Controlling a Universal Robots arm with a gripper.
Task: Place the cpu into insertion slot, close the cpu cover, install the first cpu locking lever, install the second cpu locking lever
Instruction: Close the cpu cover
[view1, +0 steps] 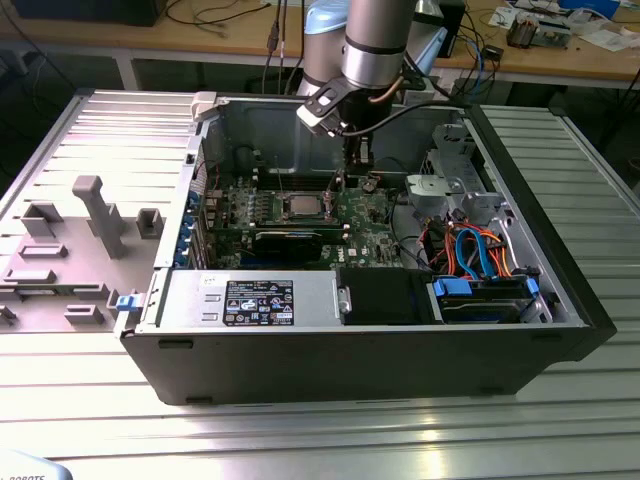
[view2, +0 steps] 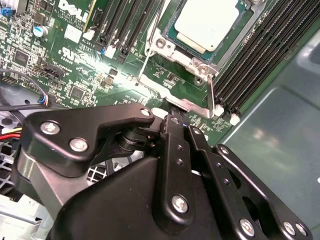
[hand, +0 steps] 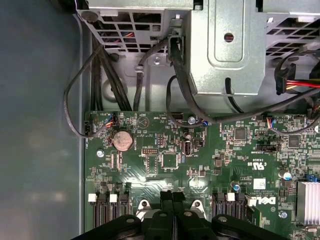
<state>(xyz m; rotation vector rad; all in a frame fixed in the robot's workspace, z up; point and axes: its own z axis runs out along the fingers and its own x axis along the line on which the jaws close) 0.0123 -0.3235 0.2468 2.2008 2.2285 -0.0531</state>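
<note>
The cpu (view2: 207, 22) lies flat in the insertion slot (view1: 300, 207) on the green motherboard (hand: 150, 145), its dull silver top facing up. The silver cpu cover (view2: 197, 64) frames the chip and lies down around it. Two thin wire levers run beside the socket, one (view2: 210, 92) on the gripper's side and another (view2: 146, 52) along a neighbouring edge. My gripper (view2: 171, 120) hovers low over the board just off the socket's corner, its black fingers (hand: 167, 200) pressed together with nothing visible between them. In the exterior view the gripper (view1: 352, 160) hangs just behind and to the right of the socket.
Long black memory slots (view2: 260, 45) flank the socket. A metal drive cage (hand: 225, 45) and black cable bundles (hand: 107, 75) stand past the board's edge. The case wall (view2: 280, 145) is close by. Orange and blue cables (view1: 475, 250) fill the exterior view's right.
</note>
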